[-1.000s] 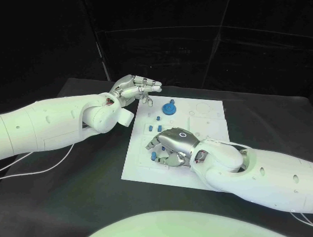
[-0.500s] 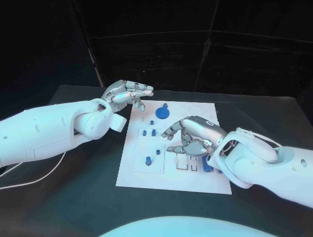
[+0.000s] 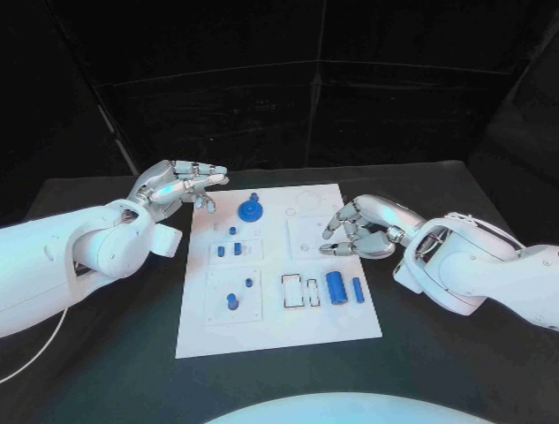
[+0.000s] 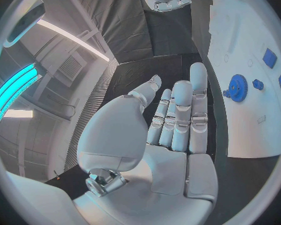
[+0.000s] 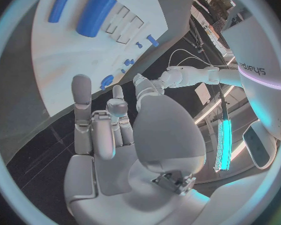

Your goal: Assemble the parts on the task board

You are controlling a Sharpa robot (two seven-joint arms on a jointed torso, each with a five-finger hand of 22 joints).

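**Two empty hands at the sides of the white board**

The left hand (image 3: 177, 183) hangs over the black table (image 3: 101, 353), just beside the far left corner of the task board (image 3: 267, 331). It holds nothing. Its fingers (image 4: 178, 112) are stretched out flat and a little apart, and they point toward the board. The left wrist view shows the same: a bare palm with straight fingers.

The right hand (image 3: 366, 226) is at the right edge of the board, about halfway along it. It holds nothing too. Its fingers (image 5: 84, 105) are loose and a bit bent, with gaps between them. The right wrist view shows an empty palm.

The board lies flat in the middle of the table, between the two hands. On it, near the far end, sits a blue gear (image 3: 252, 211). It is close to the left hand but not touching it. A little nearer, on the left half, are a few small blue pegs (image 3: 229, 249). Nearer again is a blue pin (image 3: 233, 303) in a square spot. On the right half a thick blue cylinder (image 3: 336, 287) lies flat, with a thin blue rod (image 3: 358, 290) just beside it. They lie close to the right hand, which does not touch them. Next to the cylinder are small empty slots (image 3: 299, 291) in the board.
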